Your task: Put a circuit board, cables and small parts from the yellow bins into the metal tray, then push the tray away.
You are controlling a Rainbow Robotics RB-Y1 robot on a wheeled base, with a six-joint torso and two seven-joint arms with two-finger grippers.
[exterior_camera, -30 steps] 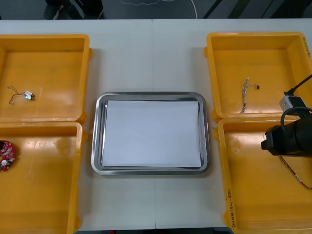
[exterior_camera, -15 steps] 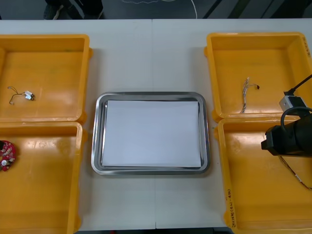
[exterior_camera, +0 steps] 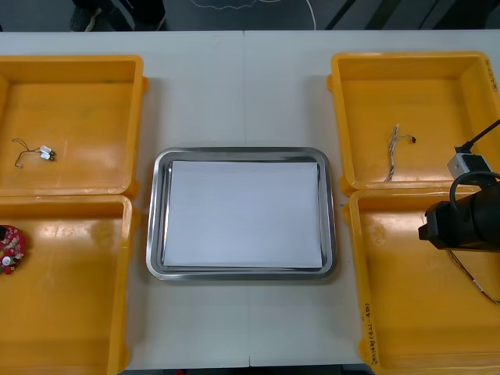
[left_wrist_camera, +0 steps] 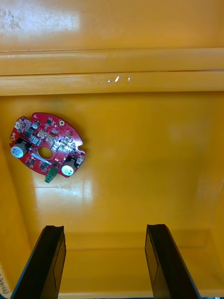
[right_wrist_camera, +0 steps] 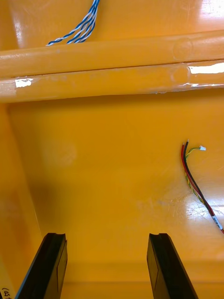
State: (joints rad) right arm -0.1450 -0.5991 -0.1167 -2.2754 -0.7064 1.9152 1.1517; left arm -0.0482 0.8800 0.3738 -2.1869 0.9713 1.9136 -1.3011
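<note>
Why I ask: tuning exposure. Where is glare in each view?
Right wrist view: bright glare on the yellow bin rims and beside the red and yellow cable. Left wrist view: soft sheen near the red circuit board. Front view: metal tray rim gleams faintly.

Light table (exterior_camera: pixel 242 94), dark floor (exterior_camera: pixel 234 19) beyond

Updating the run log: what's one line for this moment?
left gripper: open, over near-left bin, by board | right gripper: open, over near-right bin, by red-yellow cable | tray: nothing loaded
</note>
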